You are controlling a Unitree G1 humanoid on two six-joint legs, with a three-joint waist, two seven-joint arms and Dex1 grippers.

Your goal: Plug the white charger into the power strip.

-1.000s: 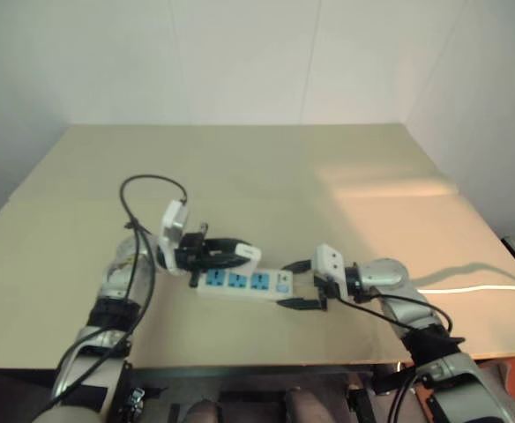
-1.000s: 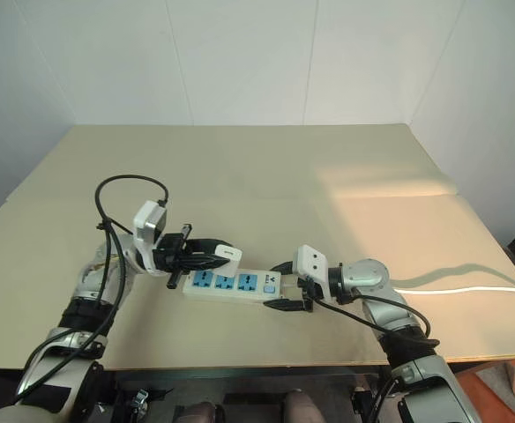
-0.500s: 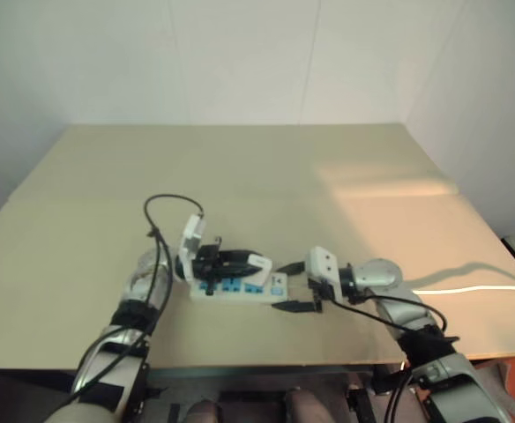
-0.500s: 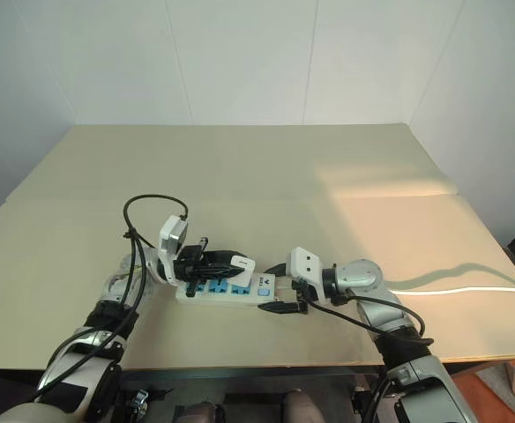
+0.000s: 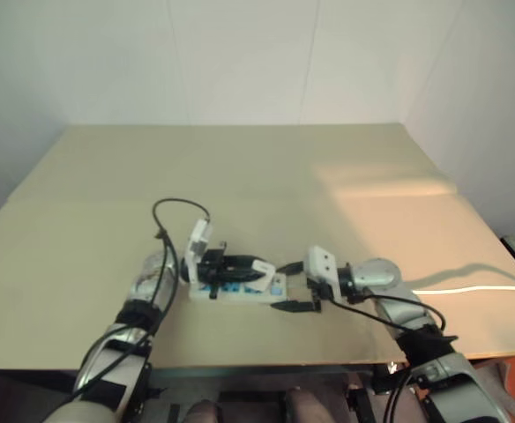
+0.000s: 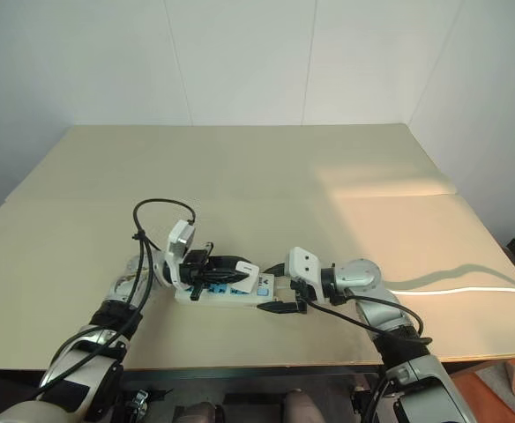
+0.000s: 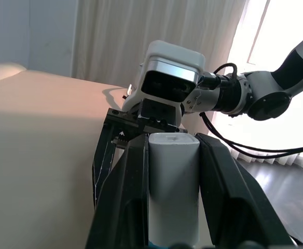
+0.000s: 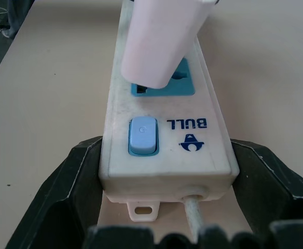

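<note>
Soft, even daylight fills the head views; a brighter patch lies right of centre on the table point(image 6: 240, 176). In the left wrist view, the window point(image 7: 276, 46) at upper right glares white, washing out detail.

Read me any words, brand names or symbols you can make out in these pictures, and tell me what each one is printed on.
"BULL": blue letters on the power strip, beside its blue switch, seen upside down in the right wrist view.
A small blue logo sits under that word; its shape is not clear enough to name.
The white charger carries no readable text.
</note>
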